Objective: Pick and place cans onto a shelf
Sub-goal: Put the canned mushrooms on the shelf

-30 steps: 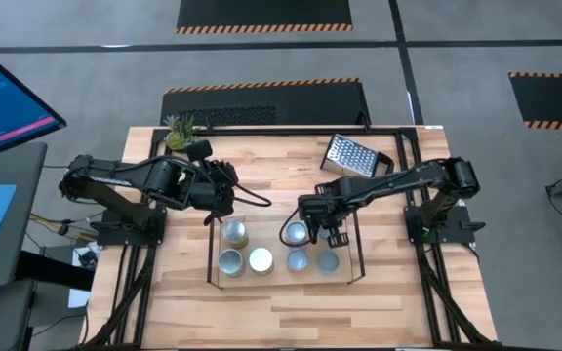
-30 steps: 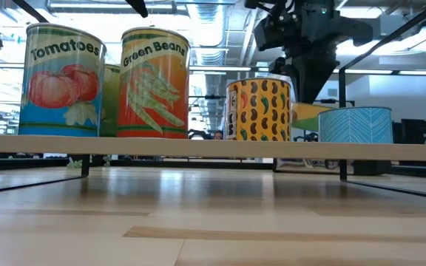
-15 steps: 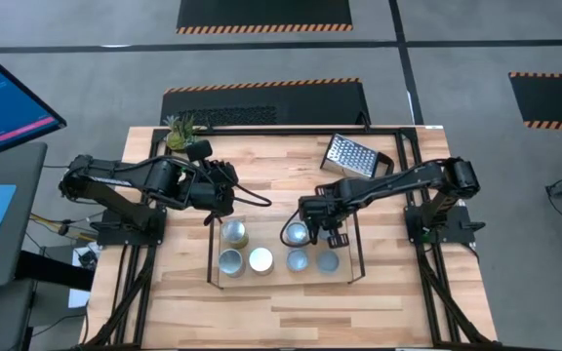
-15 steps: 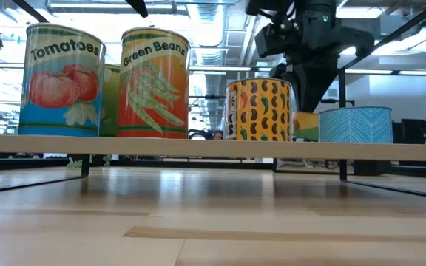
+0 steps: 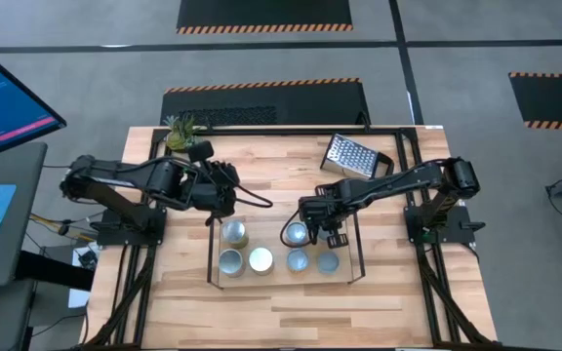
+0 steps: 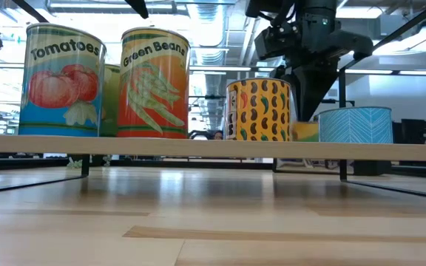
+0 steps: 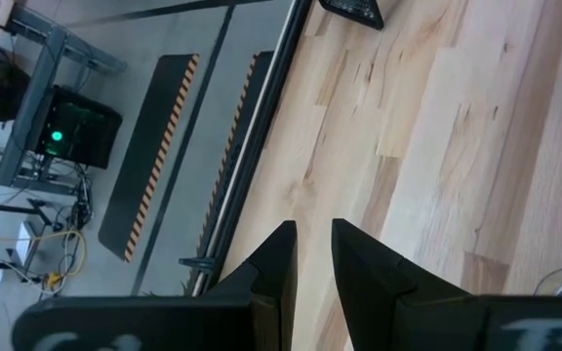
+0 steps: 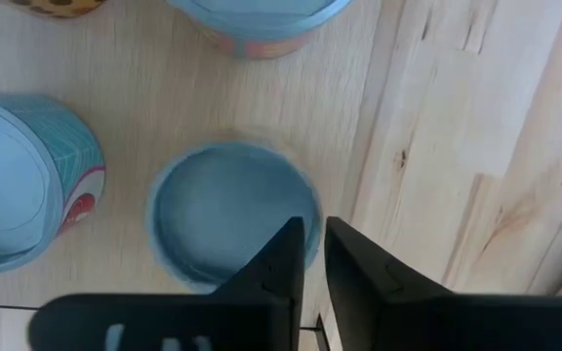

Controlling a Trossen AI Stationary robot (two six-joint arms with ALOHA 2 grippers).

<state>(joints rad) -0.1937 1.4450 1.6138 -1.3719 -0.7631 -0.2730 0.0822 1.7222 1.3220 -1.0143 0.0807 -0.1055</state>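
Note:
The black wire shelf [image 5: 351,255] with a light wooden base [image 6: 198,146] holds several cans: Tomatoes [image 6: 61,80], Green Beans [image 6: 154,83], a bean-patterned can [image 6: 257,109] and a blue chevron can [image 6: 355,124]. A yellow-labelled can [image 5: 296,234] stands in the back row; the right wrist view shows its blue top [image 8: 227,210]. My right gripper [image 5: 312,228] is slightly open, pointing down over that can's right edge [image 8: 314,234]. My left gripper [image 5: 230,198] is slightly open and empty above the table behind the shelf's left end. My right gripper points down with its slightly open fingertips [image 8: 286,244] over the rim of the yellow-labelled can's top [image 8: 296,200]. The can stands upright on the shelf base. I cannot tell whether the fingers touch it.
A perforated metal grater [image 5: 349,154] lies at the far right of the table. A small plant [image 5: 179,132] stands at the far left corner. Black table frame rails [image 5: 398,146] run along the edges. Bare wood lies in front of the shelf [image 5: 281,302].
My right gripper has come down a little toward the yellow-labelled can behind the bean-patterned can, as the low view shows. The cans have stayed where they were.

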